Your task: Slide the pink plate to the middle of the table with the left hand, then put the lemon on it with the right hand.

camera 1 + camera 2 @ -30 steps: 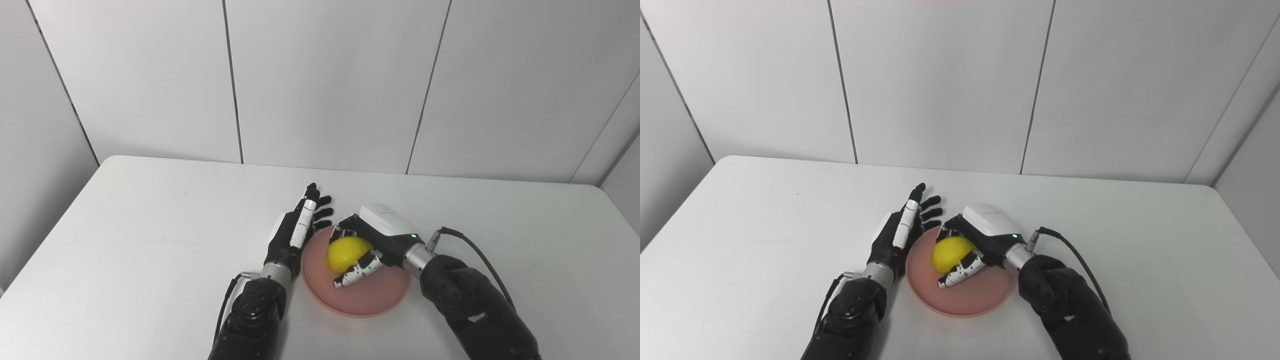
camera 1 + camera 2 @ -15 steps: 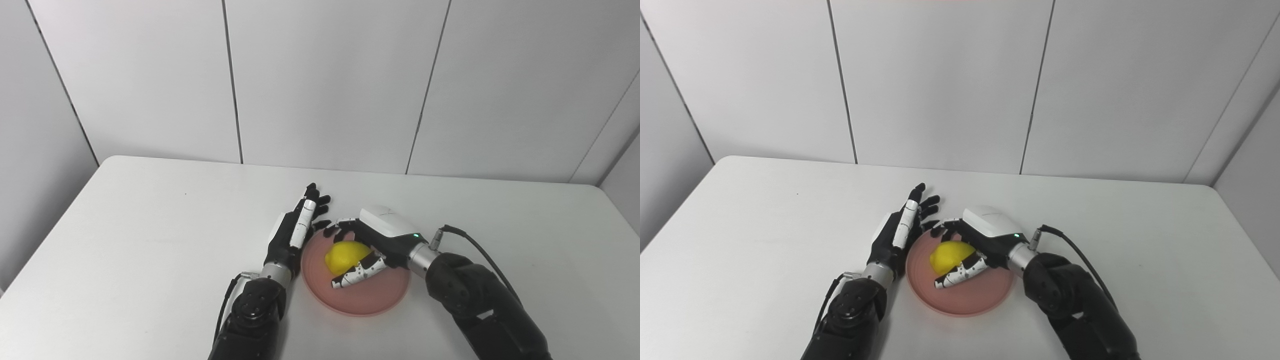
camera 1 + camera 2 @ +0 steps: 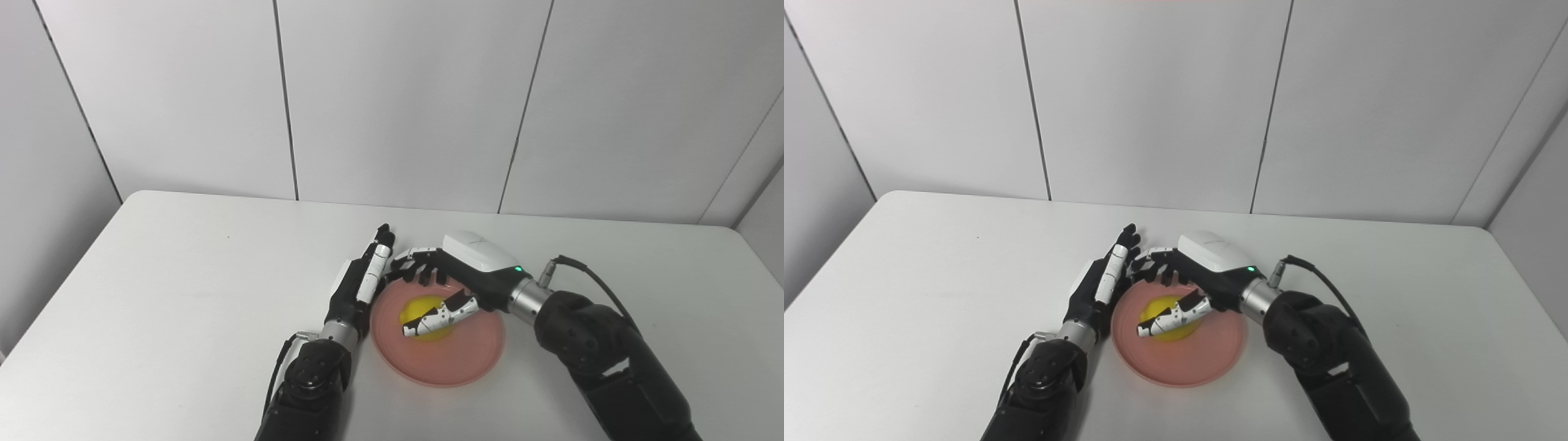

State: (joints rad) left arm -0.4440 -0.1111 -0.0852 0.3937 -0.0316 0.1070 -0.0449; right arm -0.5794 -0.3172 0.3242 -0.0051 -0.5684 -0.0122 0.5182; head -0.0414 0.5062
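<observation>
Resting at lower centre of the frame on the white table (image 3: 153,294): pink plate (image 3: 453,364), with the lemon (image 3: 422,318) lying on it, released. Right hand (image 3: 465,275) above the lemon, fingers spread, holding nothing. Left hand (image 3: 361,285) at the plate's left rim, fingers extended and empty. Grey wall panels (image 3: 398,98) across the upper frame.

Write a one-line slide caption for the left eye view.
Lemon resting on the pink plate, open right hand above it, open left hand beside the rim.
</observation>
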